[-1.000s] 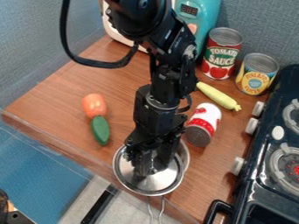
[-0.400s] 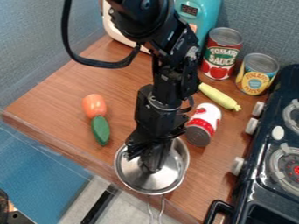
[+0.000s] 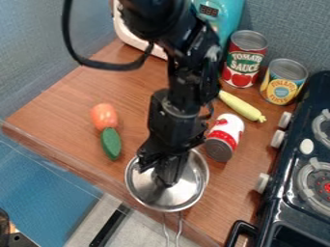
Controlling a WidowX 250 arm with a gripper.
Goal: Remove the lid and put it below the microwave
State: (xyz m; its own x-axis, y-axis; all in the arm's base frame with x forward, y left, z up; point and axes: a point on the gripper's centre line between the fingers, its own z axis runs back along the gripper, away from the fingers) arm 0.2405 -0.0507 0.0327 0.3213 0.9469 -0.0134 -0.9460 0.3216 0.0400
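Observation:
The black gripper (image 3: 166, 177) hangs over the silver pot near the counter's front edge, its fingers closed together at the lid's middle. The round shiny lid (image 3: 158, 195) lies at the top of the pot (image 3: 205, 166), whose wire handle points toward the bottom edge. The fingers cover the lid's knob. At the top stands the teal microwave (image 3: 224, 21) with a white front, partly behind the arm.
An orange-and-green pair of toy vegetables (image 3: 111, 143) lies left of the arm. To the right are a tipped red-and-white can (image 3: 225, 137), a yellow toy vegetable (image 3: 240, 105), a tomato can (image 3: 244, 59), a pineapple can (image 3: 283, 82) and the black stove (image 3: 303, 144).
The gripper's fingers, spread apart over the lid a second ago, have come together at its middle. The arm has shifted slightly, and the lid and handle sit a little higher in the view.

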